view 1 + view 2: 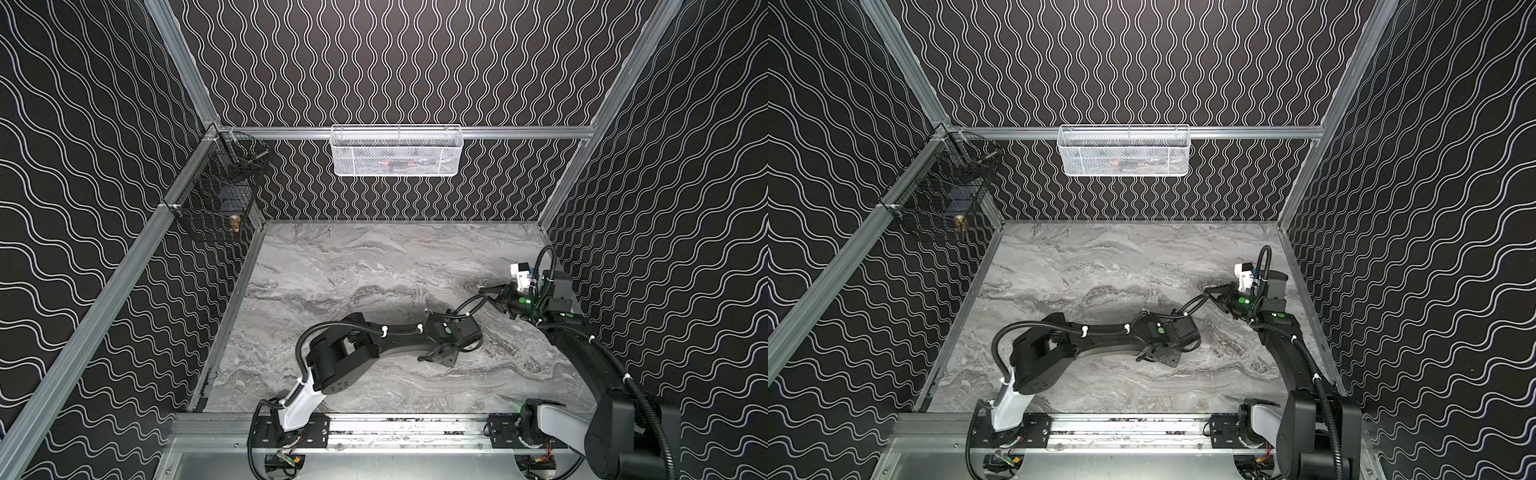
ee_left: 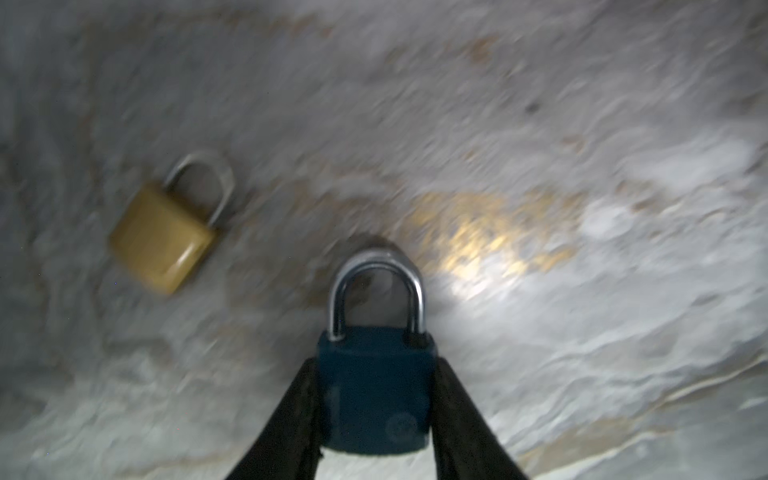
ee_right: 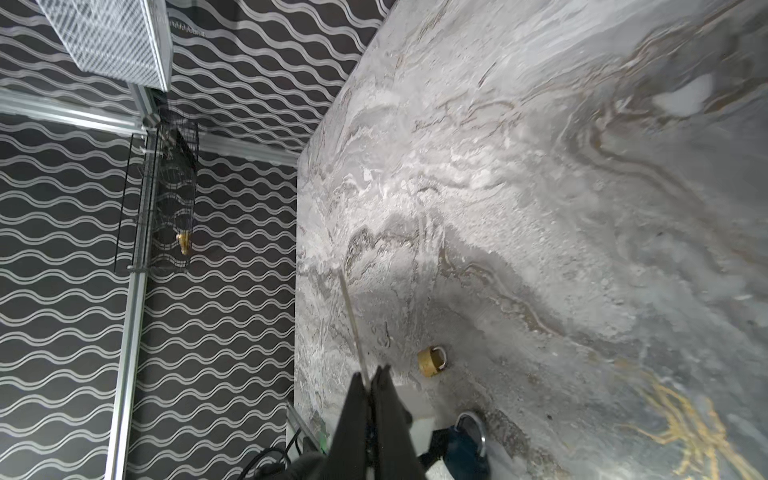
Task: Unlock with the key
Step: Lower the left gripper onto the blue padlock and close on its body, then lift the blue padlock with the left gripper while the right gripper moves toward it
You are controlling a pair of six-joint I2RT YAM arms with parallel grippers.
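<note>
Jaws of the left gripper [image 2: 376, 362] press on both sides of the blue padlock [image 2: 374, 399], its silver shackle pointing away from the wrist, over the marble table [image 2: 582, 124]; contact with the surface unclear. Jaws of the right gripper [image 3: 371, 372] together, pinching the key [image 3: 352, 320], a thin silver strip seen edge-on, sticking out past the fingertips and well apart from the blue padlock. Near the blue one, a brass padlock [image 2: 162, 237] lies flat on the table, untouched.

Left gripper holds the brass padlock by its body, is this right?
Not quite. The left wrist view shows the left gripper holding the blue padlock by its body; the brass padlock lies apart on the table.
</note>
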